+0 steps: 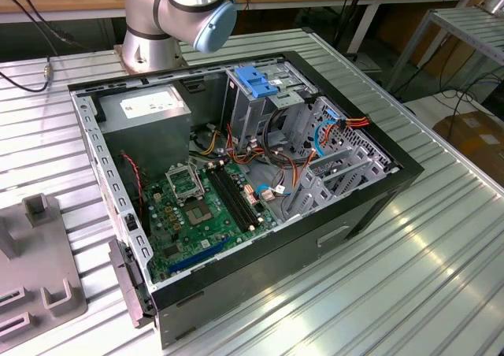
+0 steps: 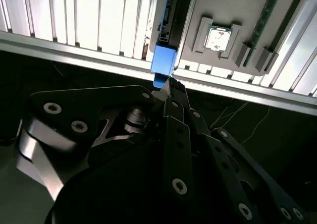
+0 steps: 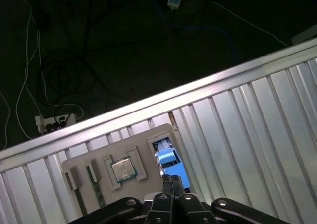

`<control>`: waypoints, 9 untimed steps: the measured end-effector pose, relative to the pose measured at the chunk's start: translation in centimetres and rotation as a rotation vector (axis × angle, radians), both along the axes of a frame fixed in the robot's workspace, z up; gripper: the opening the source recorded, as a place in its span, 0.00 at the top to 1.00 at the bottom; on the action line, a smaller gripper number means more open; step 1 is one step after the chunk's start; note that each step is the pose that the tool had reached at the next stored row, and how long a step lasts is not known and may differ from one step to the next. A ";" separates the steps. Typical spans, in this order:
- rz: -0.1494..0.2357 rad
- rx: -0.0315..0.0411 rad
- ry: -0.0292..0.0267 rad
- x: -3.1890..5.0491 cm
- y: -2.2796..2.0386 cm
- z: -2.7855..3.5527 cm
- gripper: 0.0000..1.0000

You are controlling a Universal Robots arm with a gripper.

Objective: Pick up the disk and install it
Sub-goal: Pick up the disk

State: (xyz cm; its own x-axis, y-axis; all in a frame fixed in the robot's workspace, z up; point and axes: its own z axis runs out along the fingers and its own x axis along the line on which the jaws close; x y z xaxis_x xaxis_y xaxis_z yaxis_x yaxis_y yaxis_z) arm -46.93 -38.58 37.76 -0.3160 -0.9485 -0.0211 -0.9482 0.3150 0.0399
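Gripper (image 2: 166,87) shut on nothing, tips next to the near end of the disk (image 2: 171,16) at its blue carrier frame (image 2: 162,60), as far as the second wrist view allows. Reads as no hold on the plastic frame, nor on the metal body.

Disk standing on edge in a slot of the grey holder plate (image 2: 218,6), running straight away from the tips. Well apart from the computer case (image 1: 236,175) seen in the exterior view, so not yet installed. Off to one side of the gripper on the same plate: processor chip (image 2: 217,39) in its pocket, memory stick (image 2: 265,16) beyond that. Plate resting on the ribbed metal table (image 3: 257,135).

Handling, judged:
- Rigid and dense for its size.
- Metal faces smooth, likely slippery.
- Plastic frame softer, some flex.
- Shock-sensitive, so no knocks against the slot walls.
- Best hold square across the frame edges or the two flat faces.
- End pinch leaves a long lever, so sag or swing likely if the clamp is light.

Drive cage (image 1: 256,116) in the case, blue latch (image 1: 256,80) on top.
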 end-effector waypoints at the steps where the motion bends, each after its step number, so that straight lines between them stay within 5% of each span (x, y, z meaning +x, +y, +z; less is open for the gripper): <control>1: 0.020 -0.0004 -0.0017 0.00 0.00 -0.05 0.90; 7: 0.134 -0.0039 -0.0134 0.00 0.00 -0.31 0.90; 9: 0.140 -0.0049 -0.0188 0.06 0.00 -0.39 0.90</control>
State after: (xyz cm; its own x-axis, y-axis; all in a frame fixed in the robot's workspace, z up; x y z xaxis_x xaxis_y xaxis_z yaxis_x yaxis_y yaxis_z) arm -46.87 -38.57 37.37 -0.1805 -0.9834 -0.0211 -0.9834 0.1800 0.0205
